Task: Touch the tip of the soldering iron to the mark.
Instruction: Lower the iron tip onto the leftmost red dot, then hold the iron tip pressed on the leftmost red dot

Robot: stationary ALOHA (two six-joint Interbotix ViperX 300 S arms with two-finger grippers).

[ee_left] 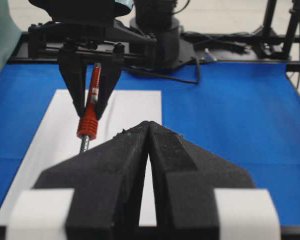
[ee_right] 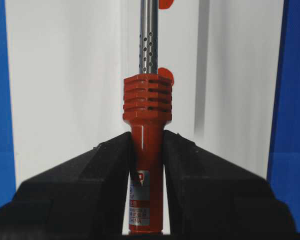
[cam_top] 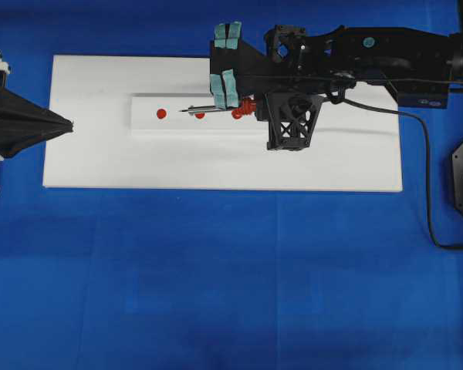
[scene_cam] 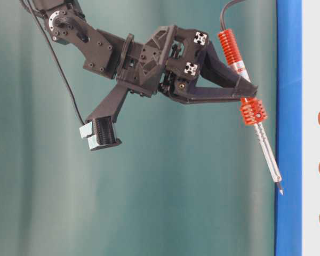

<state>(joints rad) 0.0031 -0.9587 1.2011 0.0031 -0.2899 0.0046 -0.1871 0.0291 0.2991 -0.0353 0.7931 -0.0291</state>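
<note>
Right gripper (ee_right: 146, 165): its black jaws are pressing from both sides on the red-orange handle of the soldering iron (ee_right: 147, 125), holding it firmly.
Soldering iron: in the overhead view it is lying across the upper middle of the frame, over the white strip (cam_top: 147, 116), with its dark tip pointing left, next to the middle red mark (cam_top: 200, 116); whether the tip is touching the surface is not clear.
Table-level view: the iron is slanting down toward the right edge of the frame, its tip sitting just beside the blue band there.
Marks: three red dots are showing in a row on the strip; the leftmost mark (cam_top: 161, 113) is standing well clear of the tip, and the rightmost is partly hiding under the handle.
White board (cam_top: 92, 154): it is resting on the blue table cover (cam_top: 216, 285), with the strip on top.
Left gripper (ee_left: 148, 131): its fingers are meeting tip to tip with nothing between them, at the left edge of the overhead view.
Cord (cam_top: 428, 169): the black lead is trailing down the right side of the overhead frame.
</note>
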